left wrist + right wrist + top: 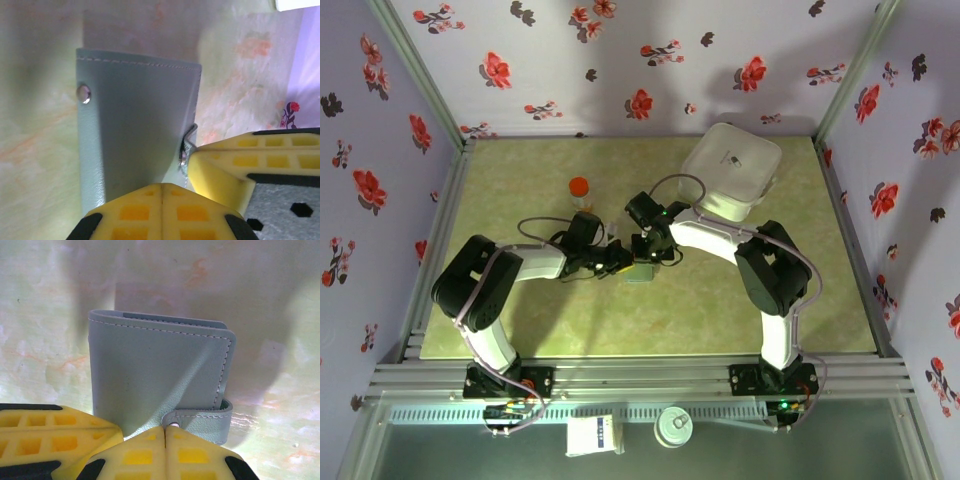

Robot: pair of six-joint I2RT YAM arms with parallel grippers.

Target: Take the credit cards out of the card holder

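My left gripper (pixel 616 263) and right gripper (pixel 650 252) meet over the small grey-blue stitched leather card holder (pixel 640 270), which lies mid-table on the green marbled table top (pixel 520 170). A small orange-capped bottle (pixel 579 190) stands just behind my left wrist. A large white rounded case (pixel 732 168) sits well apart at the far right. Neither is in my way.

My left wrist view shows a flat panel with a metal snap stud (pixel 84 93) at its left edge, and my right arm's yellow finger (pixel 235 165) touching its right edge. My right wrist view shows the holder folded shut, its strap tab (pixel 202 422) running under my tips. Both pairs of my fingers are pressed fully together by the holder's strap. I cannot tell whether any leather is caught between them.
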